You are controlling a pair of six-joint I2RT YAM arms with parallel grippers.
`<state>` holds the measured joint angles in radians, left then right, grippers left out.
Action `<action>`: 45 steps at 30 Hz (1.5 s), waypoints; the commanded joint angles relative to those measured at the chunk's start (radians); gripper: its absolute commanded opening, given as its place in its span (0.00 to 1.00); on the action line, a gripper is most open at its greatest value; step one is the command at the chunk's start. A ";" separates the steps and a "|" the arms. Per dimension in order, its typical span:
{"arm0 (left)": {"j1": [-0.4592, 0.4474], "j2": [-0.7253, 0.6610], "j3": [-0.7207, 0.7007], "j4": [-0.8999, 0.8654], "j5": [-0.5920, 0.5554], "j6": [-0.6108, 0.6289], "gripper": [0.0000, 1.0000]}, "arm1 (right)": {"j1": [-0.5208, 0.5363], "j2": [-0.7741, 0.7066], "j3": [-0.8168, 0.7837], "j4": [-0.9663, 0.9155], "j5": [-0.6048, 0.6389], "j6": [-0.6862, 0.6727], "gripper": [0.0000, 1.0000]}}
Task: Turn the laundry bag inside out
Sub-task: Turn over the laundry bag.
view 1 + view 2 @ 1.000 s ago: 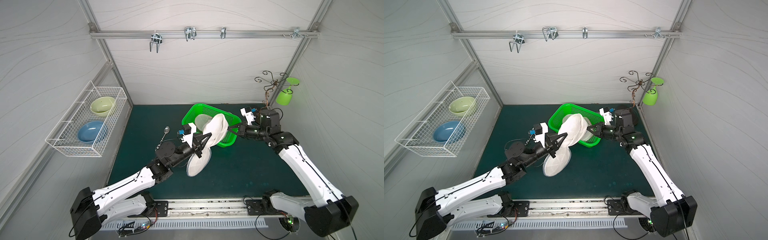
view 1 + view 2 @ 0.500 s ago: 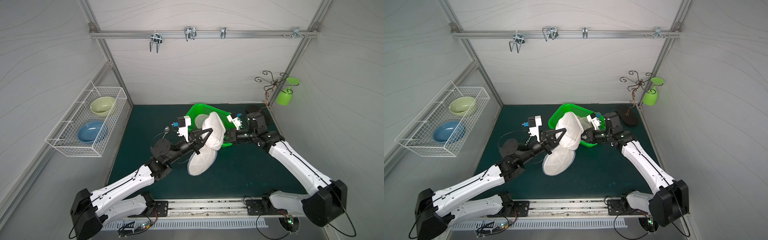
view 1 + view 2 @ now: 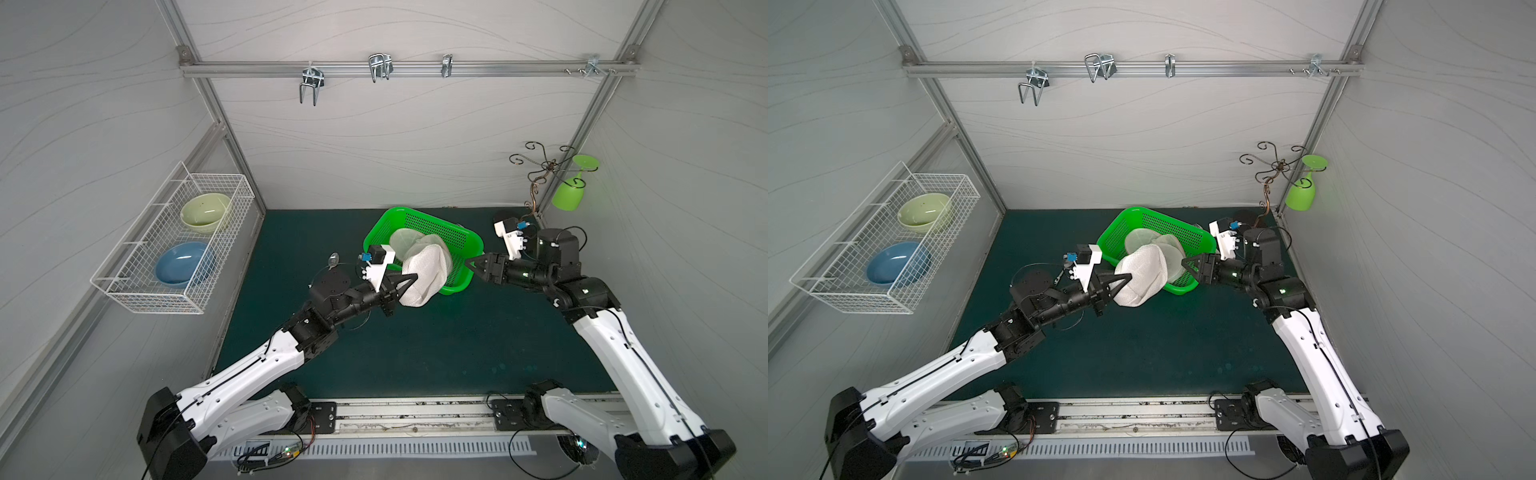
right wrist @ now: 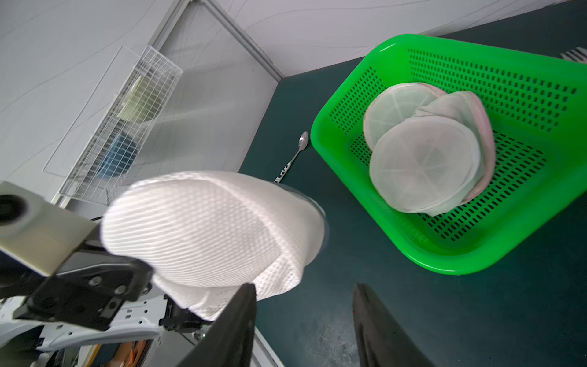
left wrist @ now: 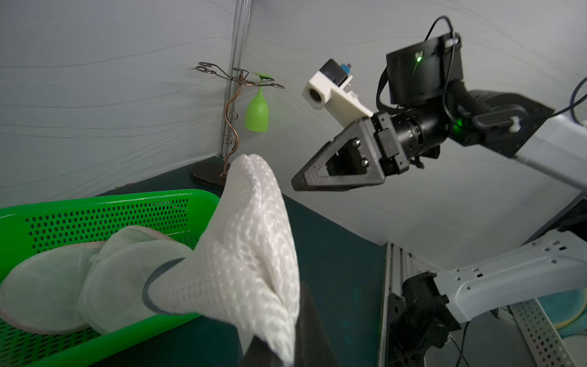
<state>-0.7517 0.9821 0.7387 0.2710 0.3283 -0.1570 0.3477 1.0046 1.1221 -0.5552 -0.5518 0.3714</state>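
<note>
hanging from the clenched left claw (image 3: 405, 284) in both top views, one white mesh laundry bag (image 3: 424, 276) is gripped at its near, lower end. its long axis runs diagonally from that claw up toward the far right, and its far end overlaps the near edge of one green basket (image 3: 419, 214). whether the bag touches the basket cannot be told. the right claw (image 3: 471, 266) sits just beside the basket's right corner, apart from the bag. one wire rack (image 3: 124, 286) on the left wall holds two bowls, one pale green (image 3: 205, 210) and one blue (image 3: 183, 262).

the same layout shows in a top view: bag (image 3: 1142, 276), left claw (image 3: 1121, 280), right claw (image 3: 1187, 266), basket (image 3: 1142, 216).

the left wrist view shows the bag (image 5: 247, 241) bunched and puffed out and pointing away toward the back corner, where one green glass (image 5: 256, 111) hangs upside down. the right claw (image 5: 317, 178) is apart from the bag's tip.

the right wrist view shows the right claw (image 4: 305, 287) released, its jaws apart with nothing between them, and the bag (image 4: 206, 228) just beside one finger. at least two pale round mesh pieces (image 4: 425, 165) overlap inside the basket (image 4: 413, 38). one spoon (image 4: 297, 152) lies on the desk (image 4: 333, 254).
</note>
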 commanded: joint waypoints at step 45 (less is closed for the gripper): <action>0.187 0.301 0.310 -0.575 0.864 0.364 0.17 | 0.364 -0.002 -0.082 -0.162 -0.263 -0.767 0.05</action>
<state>-0.5766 1.2819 0.9855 -0.3397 1.2110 0.2100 0.7029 1.0138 1.0538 -0.7277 -0.7490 -0.4541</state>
